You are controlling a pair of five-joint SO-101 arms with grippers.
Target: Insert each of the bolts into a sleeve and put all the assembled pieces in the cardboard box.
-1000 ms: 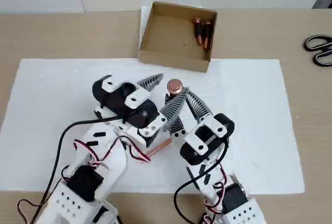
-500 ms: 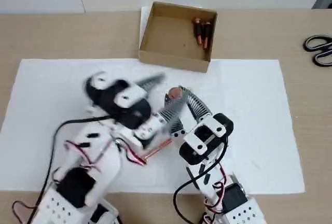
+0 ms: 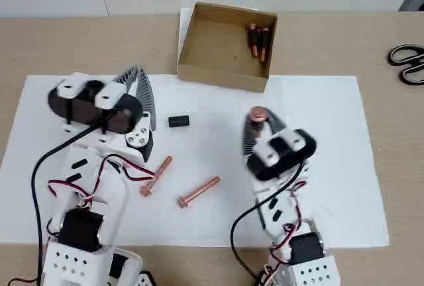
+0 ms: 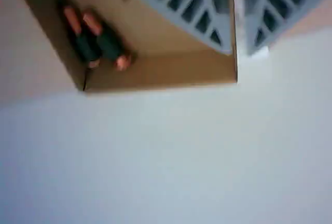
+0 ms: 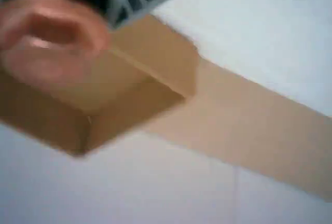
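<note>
While the right gripper (image 3: 257, 124) hangs over the white paper sheet (image 3: 331, 167) on the near side of the cardboard box (image 3: 222, 78), its fingers are clamped on 1 bolt (image 3: 257, 113). That bolt stands upright with its copper head on top. Something dark sits just under the head, but I cannot tell whether it is a sleeve. The left gripper (image 4: 239, 47) is over the sheet's left part, well apart from the right one. Its 2 ribbed fingers (image 3: 140, 91) are drawn together with only a thin gap, and they hold nothing.

1 black sleeve (image 3: 178, 122) lies on the sheet between the 2 arms, nearer the left one. 2 loose bolts (image 3: 156, 175) (image 3: 199, 192) lie on the sheet nearer the arm bases, close to each other but not touching. Inside the box, 2 assembled pieces (image 3: 258, 41) lie side by side against its right wall. Scissors (image 3: 407, 63) rest on the wooden table (image 3: 66, 41) at the far right, off the sheet.
</note>
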